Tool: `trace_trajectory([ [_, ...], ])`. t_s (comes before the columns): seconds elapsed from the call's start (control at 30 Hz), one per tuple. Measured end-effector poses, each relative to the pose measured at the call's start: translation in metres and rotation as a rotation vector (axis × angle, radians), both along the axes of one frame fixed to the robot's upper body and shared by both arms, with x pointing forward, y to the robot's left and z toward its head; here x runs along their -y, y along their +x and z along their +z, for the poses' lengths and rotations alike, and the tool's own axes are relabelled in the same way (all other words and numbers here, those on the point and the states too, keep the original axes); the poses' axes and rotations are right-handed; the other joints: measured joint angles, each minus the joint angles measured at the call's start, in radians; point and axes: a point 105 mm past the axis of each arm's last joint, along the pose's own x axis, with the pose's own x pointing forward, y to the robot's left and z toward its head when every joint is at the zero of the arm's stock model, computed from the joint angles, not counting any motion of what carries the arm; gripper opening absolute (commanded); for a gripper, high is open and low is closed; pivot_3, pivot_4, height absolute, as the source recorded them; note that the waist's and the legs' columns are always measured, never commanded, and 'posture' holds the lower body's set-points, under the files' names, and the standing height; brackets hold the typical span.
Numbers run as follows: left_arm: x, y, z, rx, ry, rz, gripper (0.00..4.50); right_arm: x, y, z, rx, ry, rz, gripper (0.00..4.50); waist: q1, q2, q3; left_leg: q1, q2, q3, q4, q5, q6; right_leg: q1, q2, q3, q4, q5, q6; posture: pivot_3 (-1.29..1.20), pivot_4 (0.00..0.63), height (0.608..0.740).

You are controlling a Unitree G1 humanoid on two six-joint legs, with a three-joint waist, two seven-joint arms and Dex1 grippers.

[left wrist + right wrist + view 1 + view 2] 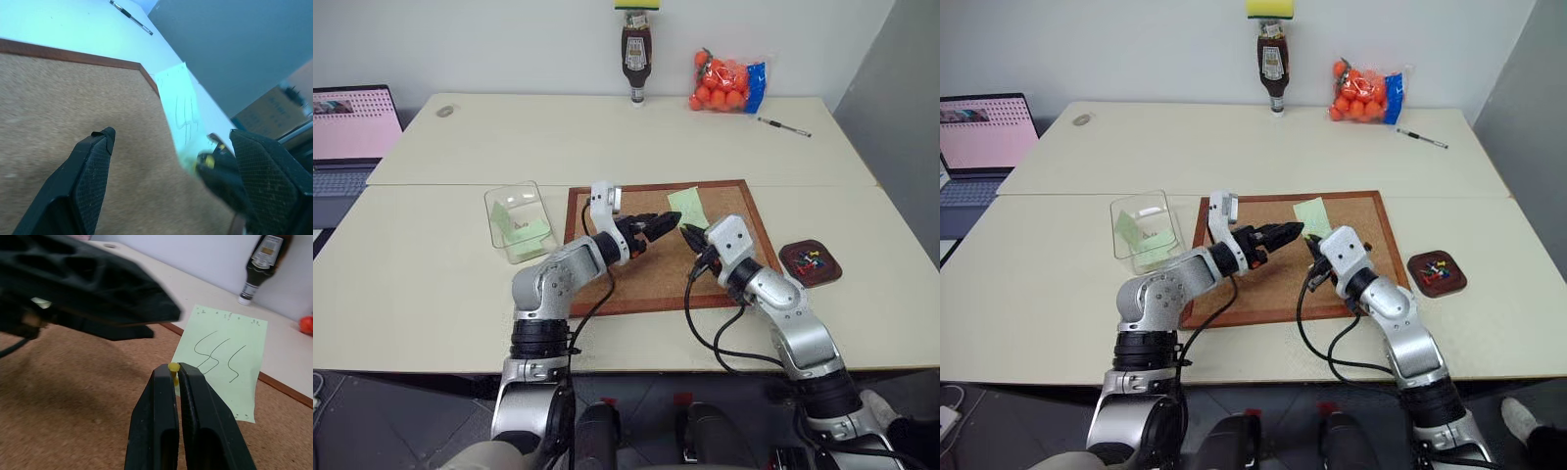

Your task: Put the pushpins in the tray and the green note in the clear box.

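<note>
1. The green note [222,360], a thin limp slip with three wavy pen strokes, is standing up off the corkboard at the right gripper's fingertips; it is likely feather-light and easily creased, so a pinch at a free edge would suit it best.
2. A yellow pushpin [173,367] is sitting clenched between the right gripper's [175,374] fingertips, at the note's near edge; tiny, hard and slick, it could slip or twist out, and the plastic head is the only safe hold.
3. The left gripper [661,227] is hovering at nine o'clock of the right one, its fingers spread wide and grasping nothing.
4. The tray [811,264], at three o'clock beside the corkboard, is already holding several coloured pins; the clear box [518,221], at nine o'clock, is containing green paper.
5. The right wrist view is revealing the pinned-out yellow head and the note's scribbles, which the head views are leaving too small to read; the head views alone are placing tray and box.
</note>
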Motion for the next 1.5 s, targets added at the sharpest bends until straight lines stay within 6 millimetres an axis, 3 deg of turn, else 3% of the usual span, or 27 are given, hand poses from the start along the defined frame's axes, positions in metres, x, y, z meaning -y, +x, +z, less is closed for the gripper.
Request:
trace_trajectory([
  [0.23,0.016,0.0,0.003,-0.09,-0.073,-0.021,3.96,-0.01,-0.007,0.001,0.04,-0.048,0.047,0.0,0.001,-0.001,0.001,0.0,0.0,0.0,0.0,0.0,0.0,0.0,0.0,0.0,0.0,0.0,0.0,0.0,0.15,0.74],
  [0.33,0.017,0.003,0.004,-0.115,-0.092,-0.01,3.59,-0.01,-0.007,0.001,0.045,-0.051,0.047,0.0,0.001,-0.001,0.001,0.0,-0.001,0.0,0.0,0.0,0.0,0.0,0.0,0.0,0.0,0.0,0.0,0.0,0.15,0.74],
  [0.9,0.018,0.001,0.004,-0.175,-0.152,-0.032,0.03,-0.014,-0.008,0.005,0.056,-0.013,0.043,0.0,0.002,-0.001,0.001,0.0,-0.001,0.0,0.0,0.002,-0.003,0.0,0.0,0.0,0.0,0.0,0.0,0.0,0.15,0.74],
  [1.17,0.018,0.002,0.006,-0.153,-0.16,-0.027,0.03,-0.014,-0.008,0.009,0.069,0.023,0.029,0.0,0.002,-0.001,0.001,0.0,-0.001,0.0,0.0,0.002,-0.003,0.0,0.0,0.0,0.0,0.0,0.0,0.0,0.15,0.74],
  [1.33,0.011,0.006,-0.007,-0.19,-0.133,0.022,0.03,-0.011,-0.011,0.032,0.164,0.095,0.002,0.0,0.003,-0.001,0.001,0.0,-0.001,0.0,0.0,0.002,-0.004,0.001,0.0,0.0,0.0,0.0,0.0,0.0,0.15,0.74],
  [1.5,0.008,0.01,-0.011,-0.199,-0.126,0.052,0.03,-0.009,-0.01,0.039,0.185,0.156,-0.03,0.0,0.003,-0.001,0.001,0.0,0.0,0.0,0.0,0.002,-0.004,0.001,0.0,0.0,0.0,0.0,0.0,0.0,0.15,0.74],
])
